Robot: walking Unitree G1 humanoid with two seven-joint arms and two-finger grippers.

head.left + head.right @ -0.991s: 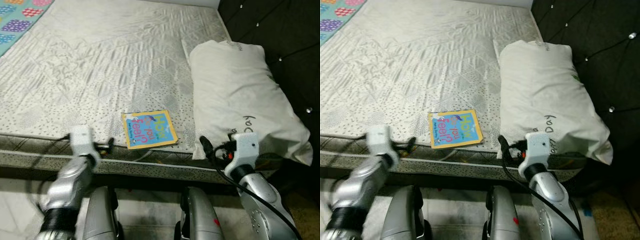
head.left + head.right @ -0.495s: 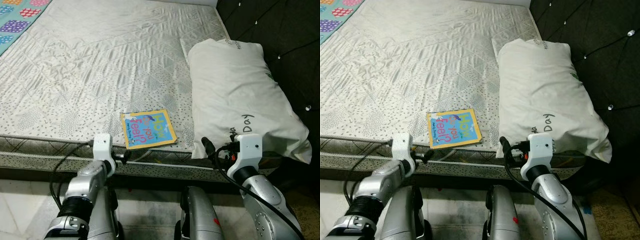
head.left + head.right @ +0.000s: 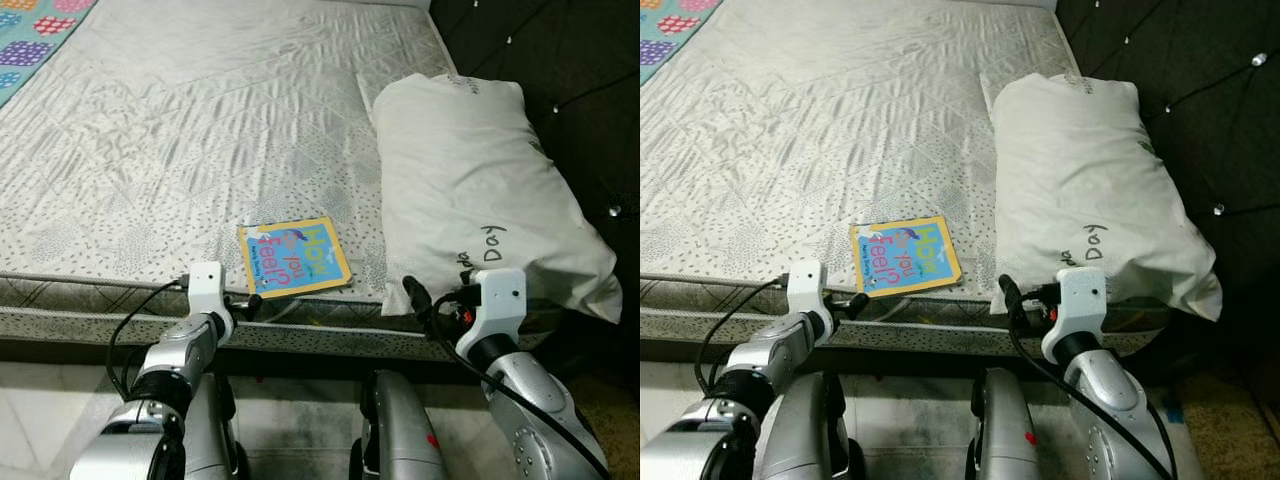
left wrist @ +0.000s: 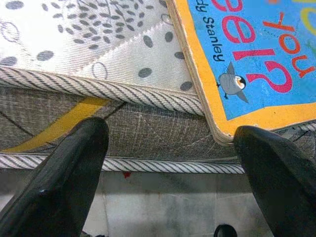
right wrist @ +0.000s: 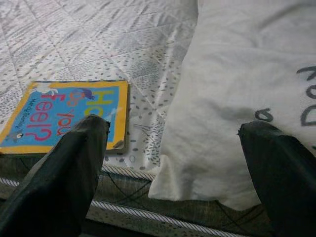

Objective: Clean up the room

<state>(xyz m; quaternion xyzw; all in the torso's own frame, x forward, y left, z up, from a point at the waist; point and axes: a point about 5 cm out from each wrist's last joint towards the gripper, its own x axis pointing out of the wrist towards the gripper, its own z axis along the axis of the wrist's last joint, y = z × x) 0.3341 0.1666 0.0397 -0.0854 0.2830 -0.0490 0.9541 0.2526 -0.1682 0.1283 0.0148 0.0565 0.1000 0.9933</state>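
A thin children's book (image 3: 293, 258) with a blue cover and yellow border lies flat on the grey mattress (image 3: 180, 120), close to its front edge. My left gripper (image 3: 247, 305) is open at the mattress edge, just below the book's near left corner (image 4: 247, 59); its fingers (image 4: 64, 173) hold nothing. My right gripper (image 3: 422, 298) is open too, level with the mattress edge. It sits before the near end of a white pillow (image 3: 480, 180).
A dark tufted headboard (image 3: 570, 80) rises at the right, behind the pillow. A colourful patterned blanket (image 3: 30, 30) covers the bed's far left corner. Pale floor tiles (image 3: 40, 400) and my own legs show below the bed edge.
My left arm has swung right along the mattress edge, up to the book's near corner. The right arm has barely moved.
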